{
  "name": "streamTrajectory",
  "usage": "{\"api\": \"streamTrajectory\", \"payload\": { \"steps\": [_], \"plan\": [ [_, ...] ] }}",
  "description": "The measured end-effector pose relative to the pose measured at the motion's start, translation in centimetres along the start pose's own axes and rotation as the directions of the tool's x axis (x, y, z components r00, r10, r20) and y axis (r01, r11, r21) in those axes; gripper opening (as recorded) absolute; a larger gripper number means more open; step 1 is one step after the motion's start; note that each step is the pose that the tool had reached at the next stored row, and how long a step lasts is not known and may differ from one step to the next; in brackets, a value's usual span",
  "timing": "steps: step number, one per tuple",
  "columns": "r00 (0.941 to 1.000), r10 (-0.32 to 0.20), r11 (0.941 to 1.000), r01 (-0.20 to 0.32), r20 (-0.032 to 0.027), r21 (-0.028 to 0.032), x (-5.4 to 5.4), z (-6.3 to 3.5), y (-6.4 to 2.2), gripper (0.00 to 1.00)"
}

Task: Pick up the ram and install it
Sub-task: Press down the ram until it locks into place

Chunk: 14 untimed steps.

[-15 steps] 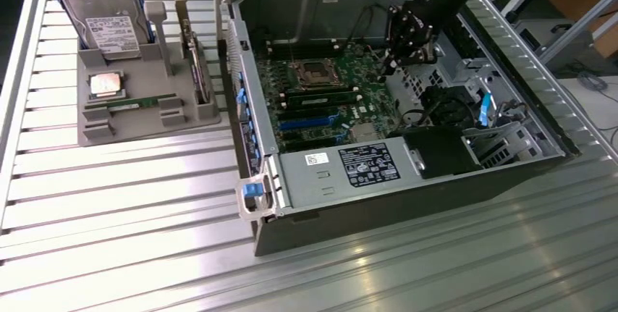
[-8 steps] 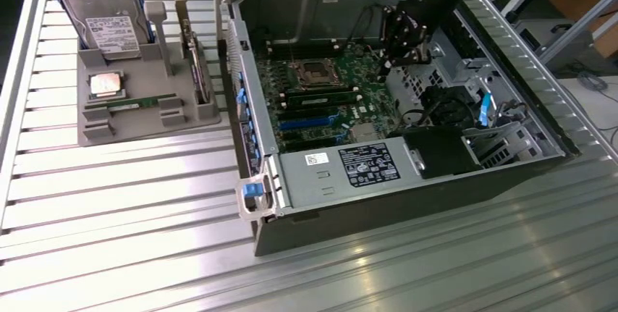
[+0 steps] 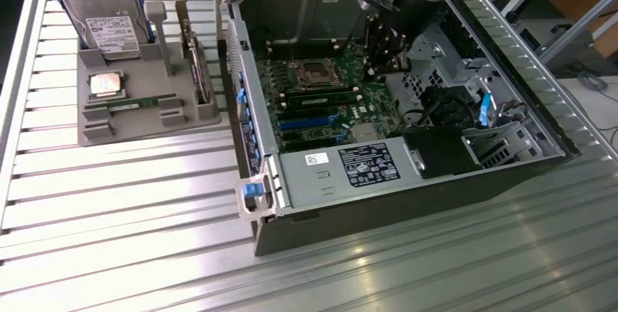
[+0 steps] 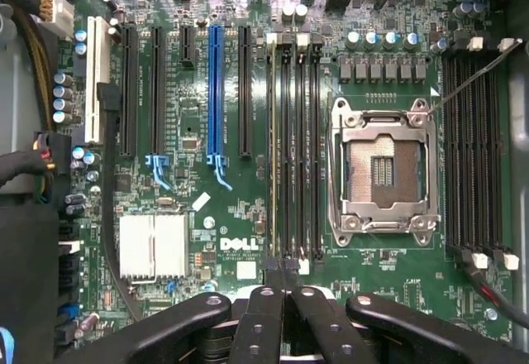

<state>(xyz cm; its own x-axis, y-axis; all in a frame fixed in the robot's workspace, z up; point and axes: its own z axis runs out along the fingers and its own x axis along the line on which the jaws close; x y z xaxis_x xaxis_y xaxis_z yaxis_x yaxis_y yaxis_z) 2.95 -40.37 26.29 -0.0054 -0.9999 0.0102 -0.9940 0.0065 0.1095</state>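
On the exterior view's left, a ram stick is seen lying in the grey holder tray on the slatted aluminium table. "DELL" is printed on the motherboard. The gripper is pressed together over the memory slots, a ram already seated there.

The desk was ribbed bare metal with a dull sheen. The case was grey sheet metal. The tray looked like matt grey plastic. The tool was finished in matt black. The motherboard was green and bumpy.
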Motion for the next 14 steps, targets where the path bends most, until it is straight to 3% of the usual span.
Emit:
{"api": "streamTrajectory", "payload": {
  "steps": [11,14],
  "plan": [
    [1.0000,0.000,1.0000,0.000,0.0000,0.0000,0.0,2.58,0.20,0.10],
    [1.0000,0.000,1.0000,0.000,0.0001,0.0000,0.0,2.85,0.18,0.10]
  ]
}}
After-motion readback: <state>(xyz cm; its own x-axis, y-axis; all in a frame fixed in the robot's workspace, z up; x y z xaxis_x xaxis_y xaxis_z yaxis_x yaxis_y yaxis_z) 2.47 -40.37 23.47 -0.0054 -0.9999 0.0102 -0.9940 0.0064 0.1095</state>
